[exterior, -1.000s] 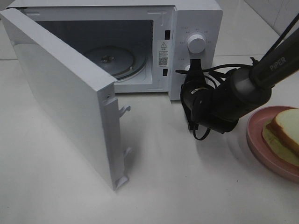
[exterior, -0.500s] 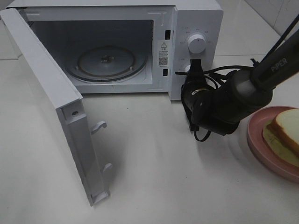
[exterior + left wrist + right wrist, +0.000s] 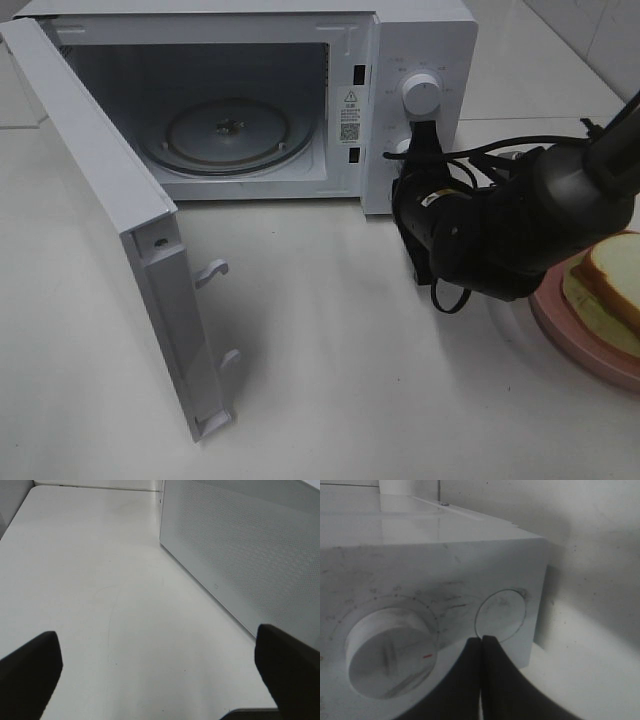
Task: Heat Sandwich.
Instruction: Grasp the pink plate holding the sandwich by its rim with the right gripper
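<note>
The white microwave (image 3: 420,40) stands at the back with its door (image 3: 100,200) swung wide open to the left, showing the glass turntable (image 3: 228,130). The sandwich (image 3: 610,275) lies on a pink plate (image 3: 570,320) at the right edge. My right gripper (image 3: 425,135) is shut and empty, its tips at the control panel below the dial knob (image 3: 421,93). In the right wrist view the closed gripper (image 3: 481,640) touches the lower rim of the round button (image 3: 500,615), beside the knob (image 3: 390,650). My left gripper (image 3: 160,667) is open and empty over bare table.
The open door juts out over the front left of the table, with two latch hooks (image 3: 212,270) on its edge. Its meshed outer face (image 3: 250,555) takes up the right part of the left wrist view. The right arm's cables (image 3: 450,295) hang in front of the panel.
The microwave door has swung further open to the left, uncovering the turntable. My right arm has drawn slightly to the right and now hides more of the plate.
</note>
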`<state>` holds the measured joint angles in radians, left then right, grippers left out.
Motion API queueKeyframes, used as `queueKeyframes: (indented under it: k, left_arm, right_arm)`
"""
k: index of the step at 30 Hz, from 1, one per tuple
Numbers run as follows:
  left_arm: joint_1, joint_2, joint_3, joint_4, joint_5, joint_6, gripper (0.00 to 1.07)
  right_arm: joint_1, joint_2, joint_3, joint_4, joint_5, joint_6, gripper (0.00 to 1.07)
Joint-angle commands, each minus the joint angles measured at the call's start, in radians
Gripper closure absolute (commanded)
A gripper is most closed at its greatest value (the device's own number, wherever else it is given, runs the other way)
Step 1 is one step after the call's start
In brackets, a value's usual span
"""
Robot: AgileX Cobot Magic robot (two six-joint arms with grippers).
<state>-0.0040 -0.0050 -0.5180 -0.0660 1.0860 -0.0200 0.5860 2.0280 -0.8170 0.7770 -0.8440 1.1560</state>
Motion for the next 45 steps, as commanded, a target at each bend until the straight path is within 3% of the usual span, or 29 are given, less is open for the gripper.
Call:
queueKeyframes:
  k: [1, 12, 18, 37, 40, 44, 45]
  left_arm:
    - [0.004, -0.016, 0.002, -0.002, -0.013, 0.0, 0.09]
    - [0.004, -0.016, 0.002, -0.002, -0.013, 0.0, 0.09]
    - [0.004, -0.016, 0.002, -0.002, -0.013, 0.0, 0.09]
    - [0.004, -0.016, 0.002, -0.002, -0.013, 0.0, 0.09]
    - [0.004, -0.016, 0.002, -0.002, -0.013, 0.0, 0.09]
    - [0.004, -0.016, 0.002, -0.002, -0.013, 0.0, 0.09]
    - [0.004, -0.016, 0.002, -0.002, -0.013, 0.0, 0.09]
  right_arm:
    - [0.002, -0.043, 0.036, -0.015, 0.029, -0.014, 1.07]
    - [0.002, -0.185, 0.174, -0.105, 0.047, -0.047, 1.07]
    - [0.002, -0.293, 0.238, -0.177, 0.213, -0.141, 1.05]
    - [-0.001, -0.497, 0.24, -0.179, 0.707, -0.836, 1.02]
    - [-0.001, -0.506, 0.239, -0.206, 0.762, -0.875, 1.01]
    - [-0.001, -0.54, 0.24, -0.396, 0.919, -0.9, 1.0]
    - [-0.001, -0.54, 0.24, -0.396, 0.919, -0.9, 1.0]
